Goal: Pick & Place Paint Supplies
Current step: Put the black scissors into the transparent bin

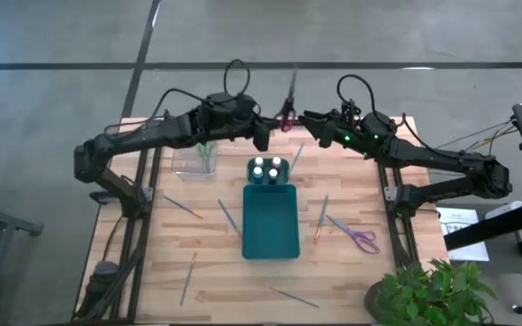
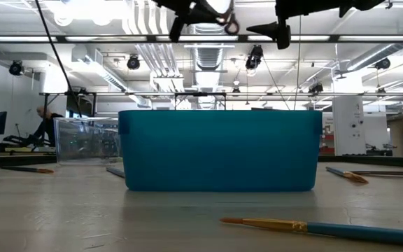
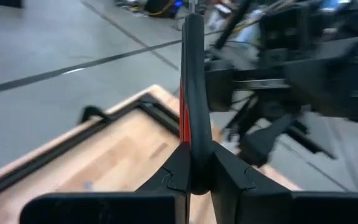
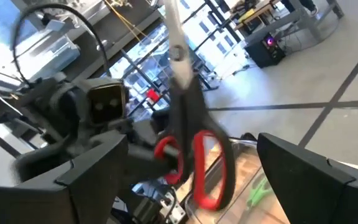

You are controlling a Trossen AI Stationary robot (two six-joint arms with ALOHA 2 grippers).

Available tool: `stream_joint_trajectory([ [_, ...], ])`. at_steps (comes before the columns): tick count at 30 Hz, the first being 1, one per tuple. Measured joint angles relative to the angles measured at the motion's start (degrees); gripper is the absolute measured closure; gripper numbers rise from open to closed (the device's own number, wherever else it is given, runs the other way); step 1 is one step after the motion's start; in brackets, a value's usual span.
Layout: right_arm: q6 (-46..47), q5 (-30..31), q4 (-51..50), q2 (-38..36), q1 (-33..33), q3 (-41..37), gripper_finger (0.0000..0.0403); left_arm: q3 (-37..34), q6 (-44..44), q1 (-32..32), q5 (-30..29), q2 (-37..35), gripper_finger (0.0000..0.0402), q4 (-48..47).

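Red-handled scissors (image 4: 194,155) clamped in left gripper (image 3: 194,177), right gripper (image 4: 191,180) agape

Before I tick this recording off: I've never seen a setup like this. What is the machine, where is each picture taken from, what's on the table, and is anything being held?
It is a robot with two dark arms at a wooden table. One picture looks straight down on the table, one looks level across its top, and one comes from a camera on each wrist.

On the table stand a teal tray with white-capped paint bottles at its far end, and a clear plastic box. Thin brushes lie scattered, and purple-handled scissors lie toward the right.

The left hand is shut on red-handled scissors, held up at the table's far edge with the blades pointing away from the table. The right hand hangs open just beside them, not touching.
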Motion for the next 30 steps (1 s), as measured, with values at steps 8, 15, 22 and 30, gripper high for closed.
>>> stream_joint_trajectory([
  [8, 0.86, -0.08, -0.25, -0.4, -0.02, 0.0, 0.0051, -0.18, 2.78, 5.4, -1.89, -6.29, 0.0368, -15.49],
  [15, 1.14, -0.26, -0.35, -0.41, -0.02, 0.0, 0.0051, -0.7, 2.76, 9.87, -6.41, -12.6, 0.0368, -34.36],
  [22, 1.32, -0.28, -0.42, -0.41, -0.02, 0.0, 0.0051, -2.39, -0.6, 10.24, -11.76, -16.92, 0.0368, -52.71],
  [30, 1.71, -0.28, -0.39, -0.41, -0.04, 0.0, 0.0051, -20.22, -10.07, 10.19, -7.4, -22.62, 0.0368, -49.37],
])
